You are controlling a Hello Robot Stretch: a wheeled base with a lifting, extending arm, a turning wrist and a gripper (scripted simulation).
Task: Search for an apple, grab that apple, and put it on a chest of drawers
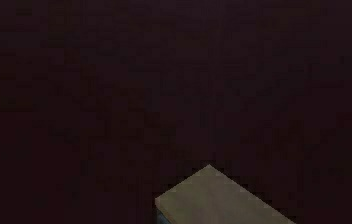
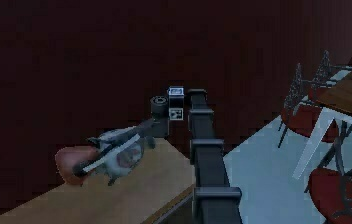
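Observation:
My arm (image 2: 206, 150) rises as a dark bar from the arm side view's bottom edge and ends above a tan wooden top (image 2: 134, 195). The gripper (image 2: 88, 166) reaches left from the white marker squares, low over that top. A rounded reddish thing (image 2: 71, 159), apple-like in colour, sits right at the fingers' far end near the top's far edge. I cannot tell whether it rests on the surface or whether the gripper holds it. In the forward view, a corner of a pale flat furniture top (image 1: 209, 200) shows at the bottom edge.
A dark maroon wall (image 2: 104, 60) stands close behind the tan top, and the same wall (image 1: 174, 80) is ahead in the forward view. On the arm side view's right are red chairs (image 2: 319, 110) with dark metal frames, a white-legged table (image 2: 336, 112) and pale floor (image 2: 269, 170).

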